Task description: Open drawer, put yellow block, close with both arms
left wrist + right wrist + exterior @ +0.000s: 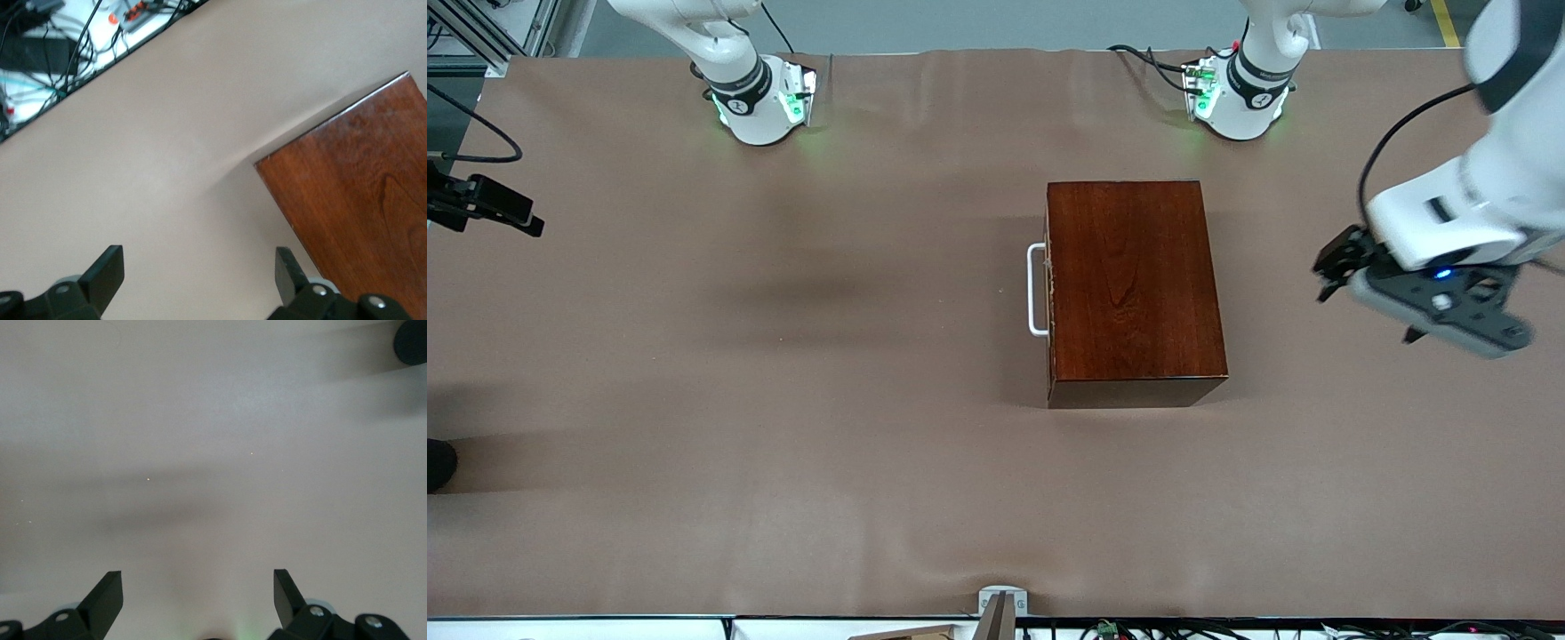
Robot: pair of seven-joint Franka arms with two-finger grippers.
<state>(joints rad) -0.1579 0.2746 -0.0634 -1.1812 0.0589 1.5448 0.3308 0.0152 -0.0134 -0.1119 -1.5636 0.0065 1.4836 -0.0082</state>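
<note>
Brown table (783, 400); drawer (1049, 289) closed; both hands (200, 277) (198, 597) open.

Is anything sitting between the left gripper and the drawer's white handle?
Yes: the wooden box itself. The left gripper hangs open over bare table at the left arm's end, while the white handle faces the right arm's end.

A brown paper-like cover (783, 400) lies over the whole tabletop (694, 533), with soft folds and some shadows. At the tabletop's edge nearest to the front camera stands a small grey bracket (1001, 604), and beside it run several cables (1227, 629). At the right arm's end, the black gripper reaches in over the tabletop, with a black cable (480, 133) above it.
</note>
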